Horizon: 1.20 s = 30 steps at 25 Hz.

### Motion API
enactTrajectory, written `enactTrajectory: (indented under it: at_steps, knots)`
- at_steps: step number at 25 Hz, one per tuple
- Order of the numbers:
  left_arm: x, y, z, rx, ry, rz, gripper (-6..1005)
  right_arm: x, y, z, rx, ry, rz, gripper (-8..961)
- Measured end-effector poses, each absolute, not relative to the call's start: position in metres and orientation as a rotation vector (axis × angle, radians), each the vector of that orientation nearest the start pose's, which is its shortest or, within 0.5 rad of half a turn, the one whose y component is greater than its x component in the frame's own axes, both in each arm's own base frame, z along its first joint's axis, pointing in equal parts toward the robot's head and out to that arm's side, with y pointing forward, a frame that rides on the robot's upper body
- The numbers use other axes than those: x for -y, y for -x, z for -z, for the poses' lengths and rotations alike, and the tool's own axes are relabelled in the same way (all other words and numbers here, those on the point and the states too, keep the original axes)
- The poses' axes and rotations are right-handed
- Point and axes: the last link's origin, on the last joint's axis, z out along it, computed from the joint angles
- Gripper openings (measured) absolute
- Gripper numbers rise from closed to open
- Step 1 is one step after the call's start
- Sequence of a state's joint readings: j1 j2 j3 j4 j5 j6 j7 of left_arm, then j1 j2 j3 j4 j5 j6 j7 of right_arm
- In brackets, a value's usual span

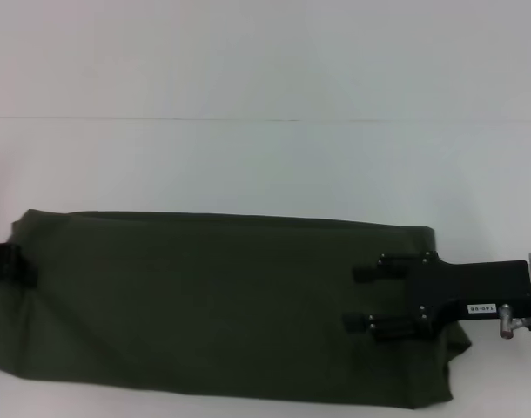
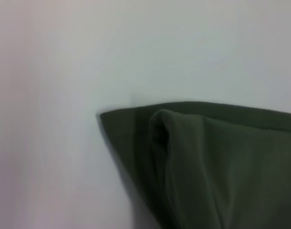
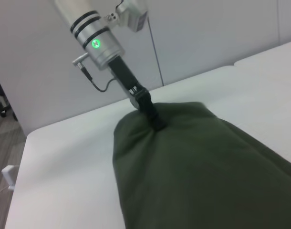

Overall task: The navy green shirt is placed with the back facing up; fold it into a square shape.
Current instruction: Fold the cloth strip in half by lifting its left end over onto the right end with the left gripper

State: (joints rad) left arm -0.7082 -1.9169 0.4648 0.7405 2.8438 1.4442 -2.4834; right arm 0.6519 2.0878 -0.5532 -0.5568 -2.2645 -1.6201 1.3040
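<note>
Navy green shirt lies as one long dark olive band across the near part of the white counter, running from the robot's left side to its right, plain side up with no lettering showing. It is the only garment in view, and no container is present. Its far edge is a straight, slightly rising fold line; its near edge sits close to the counter's front, and the right end hangs in a loose corner below the right gripper. Beyond the far edge the counter is bare and open all the way back, with a faint seam running across it. The right gripper reaches in from the right, level over the shirt's right end, its two black fingers spread well apart and held above the cloth without touching it. The left gripper shows at the left end of the shirt, a dark shape at the cloth's edge; in the right wrist view it comes down at a slant and its tip is sunk into a bunched corner of the cloth, its fingers closed on the cloth. The left wrist view shows that end with a rolled fold and a pointed corner on bare counter.
</note>
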Motion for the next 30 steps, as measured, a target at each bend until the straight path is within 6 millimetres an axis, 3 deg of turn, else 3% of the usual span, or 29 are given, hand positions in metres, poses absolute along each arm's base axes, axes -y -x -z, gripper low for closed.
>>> enactTrajectory:
  at_steps: [8, 14, 20, 24, 30]
  knots:
    - [-0.373, 0.325, -0.125, 1.781, 1.946, -0.083, 108, -0.327, -0.252, 0.025, -0.547, 2.921, -0.592, 833]
    - [-0.375, 0.304, -0.125, 1.835, 2.002, -0.051, 119, -0.325, -0.256, 0.025, -0.565, 2.906, -0.592, 833]
    - [-0.377, 0.277, -0.123, 1.92, 2.068, 0.118, 129, -0.322, -0.262, 0.026, -0.598, 2.89, -0.59, 833]
    - [-0.375, 0.26, -0.116, 1.992, 2.126, 0.222, 136, -0.319, -0.268, 0.025, -0.619, 2.868, -0.595, 833]
    - [-0.369, 0.233, -0.08, 2.122, 2.247, 0.365, 146, -0.315, -0.279, 0.015, -0.644, 2.807, -0.606, 833]
